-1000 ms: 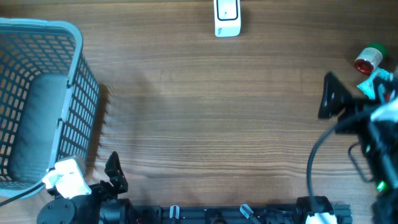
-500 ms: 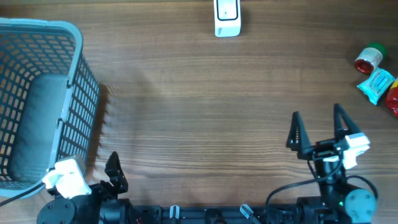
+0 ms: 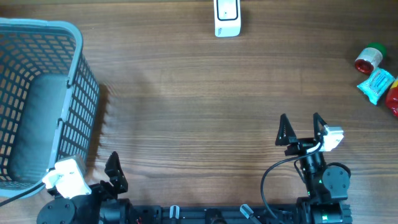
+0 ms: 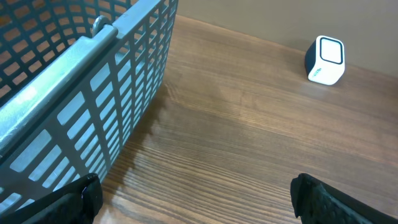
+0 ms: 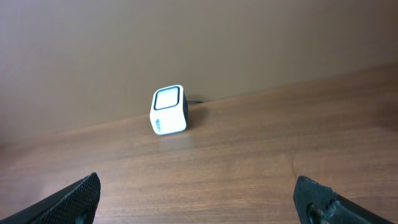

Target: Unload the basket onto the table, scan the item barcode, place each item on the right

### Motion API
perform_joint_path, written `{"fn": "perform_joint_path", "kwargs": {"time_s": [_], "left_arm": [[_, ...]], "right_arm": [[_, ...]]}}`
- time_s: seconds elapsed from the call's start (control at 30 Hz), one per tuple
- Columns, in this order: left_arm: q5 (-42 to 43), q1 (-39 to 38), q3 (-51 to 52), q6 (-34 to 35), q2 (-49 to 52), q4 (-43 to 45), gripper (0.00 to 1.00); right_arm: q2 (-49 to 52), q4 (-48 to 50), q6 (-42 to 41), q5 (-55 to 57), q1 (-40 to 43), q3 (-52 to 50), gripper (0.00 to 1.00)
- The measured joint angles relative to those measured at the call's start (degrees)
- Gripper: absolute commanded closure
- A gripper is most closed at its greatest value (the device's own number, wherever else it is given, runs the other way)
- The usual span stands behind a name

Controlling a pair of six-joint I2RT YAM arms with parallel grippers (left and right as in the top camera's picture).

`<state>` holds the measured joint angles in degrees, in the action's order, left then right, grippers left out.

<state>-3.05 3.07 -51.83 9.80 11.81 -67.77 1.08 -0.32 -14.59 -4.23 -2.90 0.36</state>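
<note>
My right gripper (image 3: 300,118) has swung back from the far right edge, where it was reaching toward the items, and now sits near the front of the desk (image 3: 199,93), right of centre, its jaws spread wide and holding nothing. My left gripper (image 4: 196,191) has not shifted; it hangs at the front left corner beside the basket (image 3: 74,74), likewise wide open and empty. I count three items, lying close together at the right edge, well apart from both grippers: a small red container with a green cap (image 3: 369,58), a light blue crinkled packet (image 3: 376,85) just below it, and a red thing (image 3: 393,99) cut off by the edge of the view. No barcode is legible. There is one scanner (image 3: 227,17), white-faced with a dark back, at the far middle of the desk, and one blue-grey slotted basket.
</note>
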Motion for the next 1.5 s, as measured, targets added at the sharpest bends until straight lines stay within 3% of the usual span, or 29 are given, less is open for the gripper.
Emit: {"fn": "perform_joint_path", "kwargs": {"time_s": [0.23,0.83,0.93,1.1,1.27,1.5], "left_arm": [[0.0,0.0,0.0,0.0,0.0,0.0,0.0],[0.3,-0.1,0.0,0.0,0.0,0.5,0.0],[1.8,-0.7,1.9,0.3,-0.6,8.7,0.0],[5.2,-0.3,19.2,0.4,-9.7,34.5,0.0],[8.1,0.8,33.0,0.4,-10.8,49.7,0.0],[6.2,-1.0,45.1,0.3,-11.0,55.3,0.0]], "right_arm": [[0.0,0.1,4.4,0.2,-1.1,0.0,0.0],[0.0,0.1,4.5,0.2,-1.1,0.0,0.0],[0.0,0.2,4.5,0.2,-1.1,0.0,0.0],[-0.1,0.2,4.7,0.2,-1.1,0.0,0.0],[-0.2,0.2,4.8,0.2,-1.1,0.0,0.0],[-0.2,0.2,4.9,0.2,-1.1,0.0,0.0]]}}
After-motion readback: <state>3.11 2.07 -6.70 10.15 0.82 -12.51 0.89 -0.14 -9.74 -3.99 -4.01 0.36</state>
